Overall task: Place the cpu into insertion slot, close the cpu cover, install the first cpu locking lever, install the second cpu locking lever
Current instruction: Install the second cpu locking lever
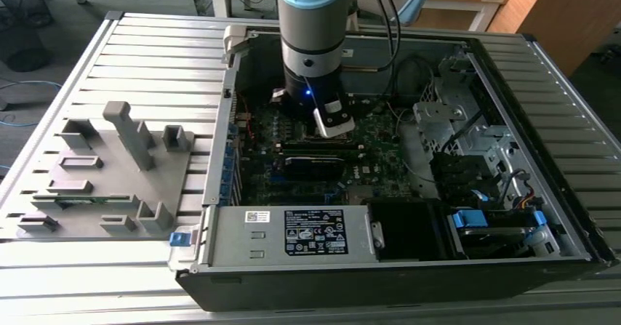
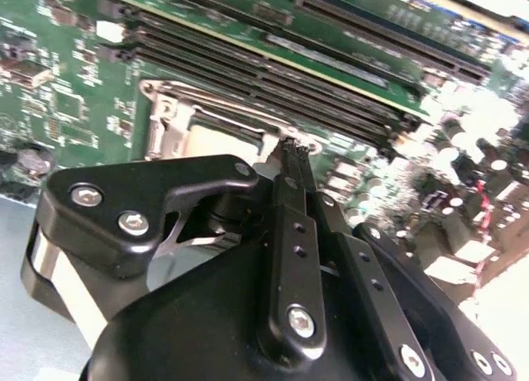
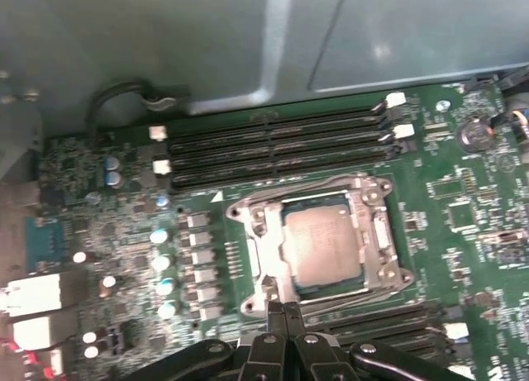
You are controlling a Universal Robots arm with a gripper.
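The cpu (image 3: 322, 245) lies flat in the insertion slot (image 3: 248, 269), its dull silver top showing through the window of the cpu cover (image 3: 379, 236). The cover is down around the chip. My gripper (image 3: 285, 312) sits at the socket's edge with its two black fingers pressed together and nothing visible between them. In the second wrist view the gripper (image 2: 293, 147) tips reach the corner of the silver socket frame (image 2: 169, 108). In the exterior view the gripper (image 1: 330, 130) hangs low over the motherboard inside the open computer case.
Black memory slots (image 3: 273, 145) run along one side of the socket. A power supply box (image 1: 291, 230) with a white label fills the case's near side. A drive cage (image 1: 466, 143) and cables stand at the exterior view's right. A grey fixture plate (image 1: 107, 172) lies outside the case.
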